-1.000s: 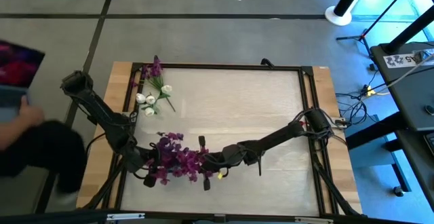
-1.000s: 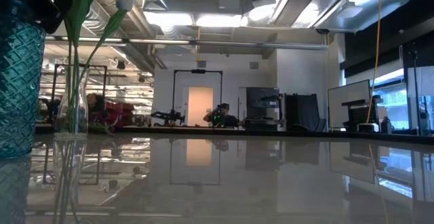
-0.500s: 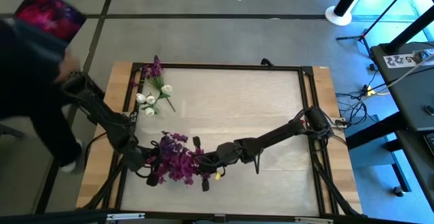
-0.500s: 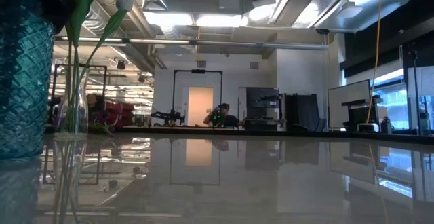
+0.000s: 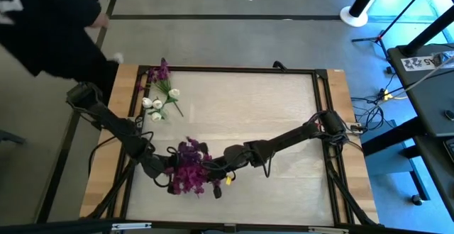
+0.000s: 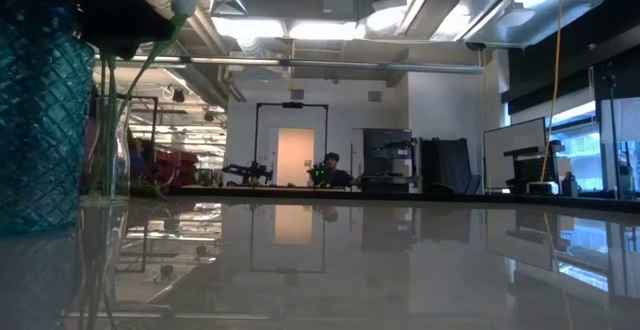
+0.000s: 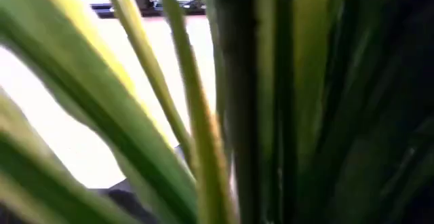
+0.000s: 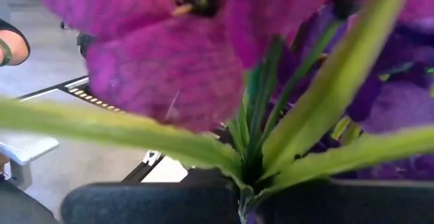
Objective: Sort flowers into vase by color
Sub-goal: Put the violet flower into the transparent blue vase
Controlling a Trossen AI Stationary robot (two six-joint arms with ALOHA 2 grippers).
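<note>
The table (image 5: 284, 113) is pale and framed in dark metal, on a grey floor; a person in dark clothes (image 5: 50, 28) stands at the far left corner, beyond the left arm.

From the high view, the left gripper (image 5: 168, 175) and the right gripper (image 5: 213, 174) meet at the near left part of the table, with the purple flowers (image 5: 189, 169) between them; the left one seems to reach into the bunch from its side, the right one from the opposite side. Well apart from both grippers, toward the far left corner, stand the white flowers (image 5: 156, 105) and another purple sprig (image 5: 162, 71).

In the low view, a teal vase (image 6: 40, 120) fills the left edge and a clear vase (image 6: 108, 155) with thin stems stands beside it; the left gripper is visible above them.

In the left wrist view, only green stems (image 7: 203, 115) are seen, very close; the fingers are hidden, so I judge them spread but cannot say if they hold anything.

In the right wrist view, a magenta blossom (image 8: 169, 54) and its leaves rise directly from the dark finger (image 8: 203, 203); the jaws are pressed together on that stem.

The risk, in my judgement: the sprigs are tangled, so lifting one may drag the others or tip the vase; the thin stem may also slip out of the grip.
</note>
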